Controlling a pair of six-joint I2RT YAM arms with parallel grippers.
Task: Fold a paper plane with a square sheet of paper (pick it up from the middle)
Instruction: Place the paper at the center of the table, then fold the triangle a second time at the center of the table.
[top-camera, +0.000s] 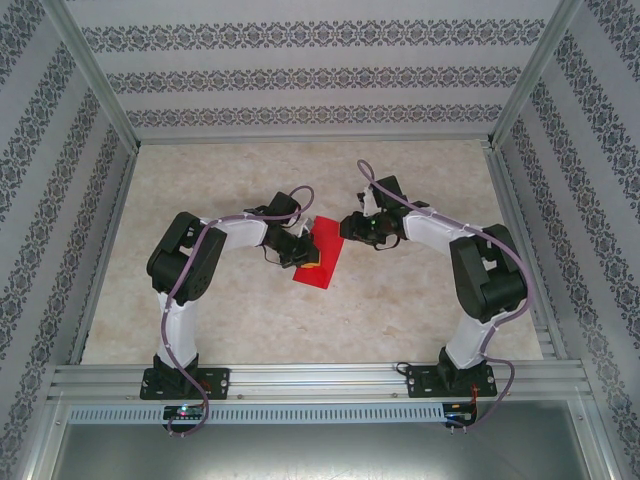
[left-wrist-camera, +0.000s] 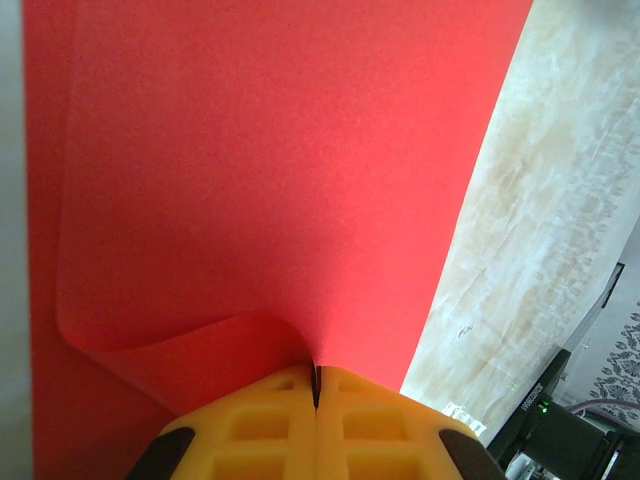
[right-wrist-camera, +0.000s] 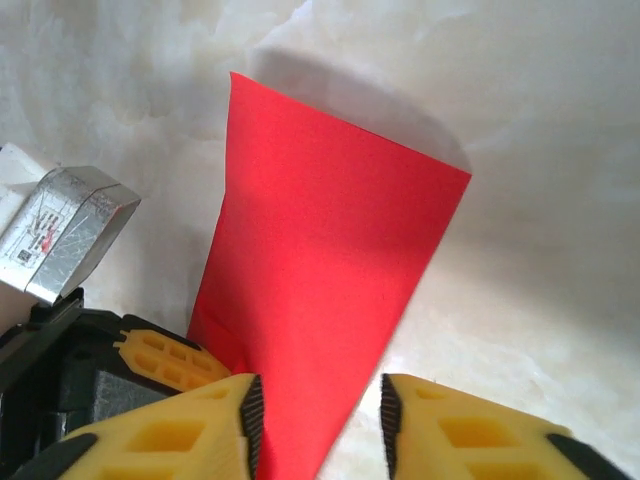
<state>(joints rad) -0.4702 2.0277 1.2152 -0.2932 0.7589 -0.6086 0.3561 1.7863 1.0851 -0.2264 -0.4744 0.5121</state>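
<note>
While the left pincer (left-wrist-camera: 316, 385) pinches the 9 o'clock edge of the square sheet of paper (top-camera: 325, 268), lying at the centre of the worktop (top-camera: 400, 330), the right pincer (right-wrist-camera: 320, 405), spread astride its 2 o'clock corner, should close squarely and lift no more than creasing needs.

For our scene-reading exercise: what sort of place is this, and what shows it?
Probably a purpose-built robot test cell: an aluminium frame boxes in a table, patterned panel walls close three sides, and a left arm and right arm are bolted at its near edge.
</note>
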